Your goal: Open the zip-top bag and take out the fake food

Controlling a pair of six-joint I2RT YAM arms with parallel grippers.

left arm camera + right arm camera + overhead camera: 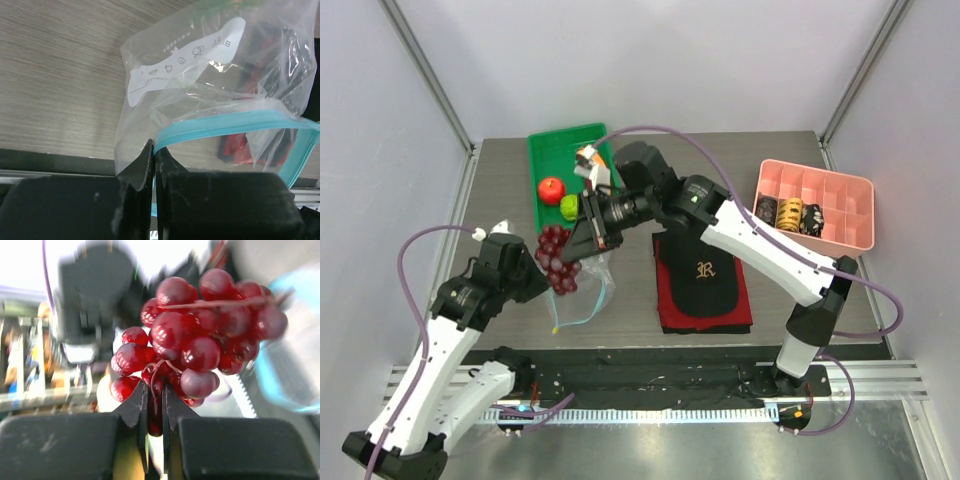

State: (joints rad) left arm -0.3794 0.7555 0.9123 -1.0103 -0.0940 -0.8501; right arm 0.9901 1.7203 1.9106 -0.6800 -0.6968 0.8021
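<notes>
Left of centre on the table (500, 190), the grape bunch (557, 260) hangs in the air from the right gripper (588, 240), directly above the mouth of the zip-top bag (582, 295). The wrist view shows this gripper nearly closed, pinching the stem beneath the grapes. The left gripper (154, 152) is clamped tight on the bag's edge, right where the teal zip strip (225, 125) begins, holding the bag up and open.

Removal appears to be well along. The red apple (551, 189), the green piece (569, 206) and the melon slice (588, 157) lie on the green tray (545, 145) at the back of the table, and the grapes look clear of the plastic. The next move likely calls for carrying the bunch back towards the tray and letting go only once it is over the tray, while the left gripper holds the bag steady so the film does not drag along.

I cannot tell whether anything is left inside the bag. Red and dark shapes show through the crinkled film in the left wrist view, but they may belong to the black cap (705, 275) lying just beyond it. From above, the grapes and the right gripper cover much of the bag's mouth. Everything behind the grapes in the right wrist view is blurred. The contents of the pink divided box (860, 185) are too small to identify.
</notes>
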